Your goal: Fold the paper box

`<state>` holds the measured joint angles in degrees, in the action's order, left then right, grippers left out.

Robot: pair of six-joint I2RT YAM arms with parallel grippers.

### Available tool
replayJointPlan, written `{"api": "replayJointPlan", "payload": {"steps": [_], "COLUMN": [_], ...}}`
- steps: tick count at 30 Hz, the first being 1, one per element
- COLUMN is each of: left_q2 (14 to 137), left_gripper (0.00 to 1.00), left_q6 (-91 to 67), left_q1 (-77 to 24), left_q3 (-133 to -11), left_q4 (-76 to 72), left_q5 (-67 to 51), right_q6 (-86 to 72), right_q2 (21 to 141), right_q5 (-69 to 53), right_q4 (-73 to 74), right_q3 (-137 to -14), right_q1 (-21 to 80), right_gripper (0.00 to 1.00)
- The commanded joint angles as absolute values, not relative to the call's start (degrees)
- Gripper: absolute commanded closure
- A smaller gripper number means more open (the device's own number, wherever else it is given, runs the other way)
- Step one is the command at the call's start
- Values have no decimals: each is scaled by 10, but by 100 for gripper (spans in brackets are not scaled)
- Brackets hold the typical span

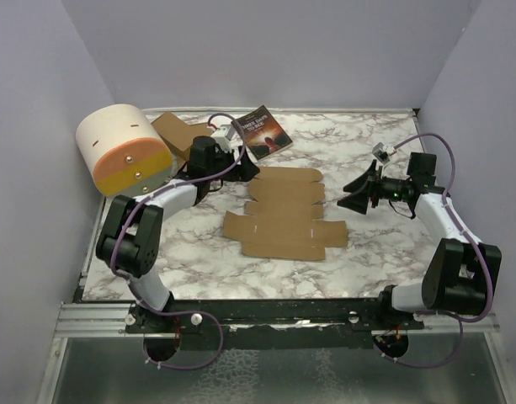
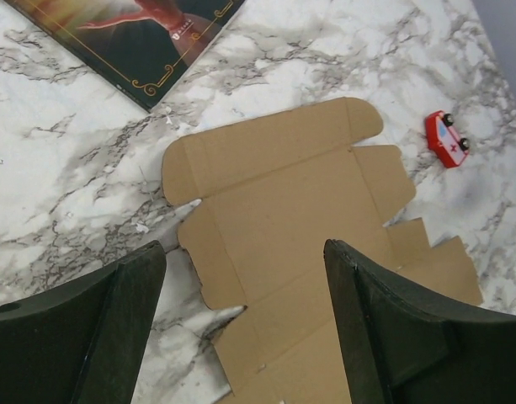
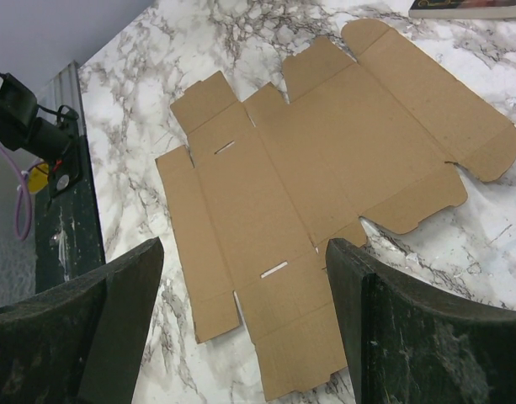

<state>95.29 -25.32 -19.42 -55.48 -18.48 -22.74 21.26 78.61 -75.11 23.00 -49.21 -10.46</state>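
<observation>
The paper box [image 1: 283, 215] lies as a flat brown die-cut sheet in the middle of the marble table, flaps spread and creases showing. My left gripper [image 1: 242, 168] hovers over the sheet's far left end, open. In the left wrist view the sheet [image 2: 283, 194] lies below the left gripper [image 2: 245, 248], with nothing between the fingers. My right gripper [image 1: 355, 195] hangs to the right of the sheet, pointing at it, open and holding nothing. The right wrist view shows the whole sheet [image 3: 325, 160] beyond the spread right gripper [image 3: 243, 244].
A dark-covered book [image 1: 264, 132] lies at the back, just beyond the sheet. A cream and orange cylinder [image 1: 123, 156] stands at the back left, with an open brown cardboard box [image 1: 175, 133] behind it. A small red toy car [image 2: 446, 139] sits near the sheet's edge. Walls close three sides.
</observation>
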Motion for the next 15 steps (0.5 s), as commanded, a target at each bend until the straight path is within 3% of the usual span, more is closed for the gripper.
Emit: {"api": "replayJointPlan", "payload": {"steps": [1, 4, 9, 15], "left_q2": [1016, 1064, 1143, 1186], "left_gripper": [21, 22, 32, 38], "left_q6": [-187, -173, -152, -150], "left_q1": [-189, -189, -189, -189], "left_q3": [-620, -666, -731, -744], "left_q4": [-105, -61, -1, 14], "left_q5": [-239, -247, -298, -325], "right_q6": [214, 214, 214, 213], "right_q2": [779, 780, 783, 784], "right_q5": [-756, -755, -748, -744], "right_q4": [219, 218, 219, 218], "right_q3": [-491, -492, -494, -493], "right_q1": [-105, -105, -105, -105], "right_gripper": [21, 21, 21, 21]}}
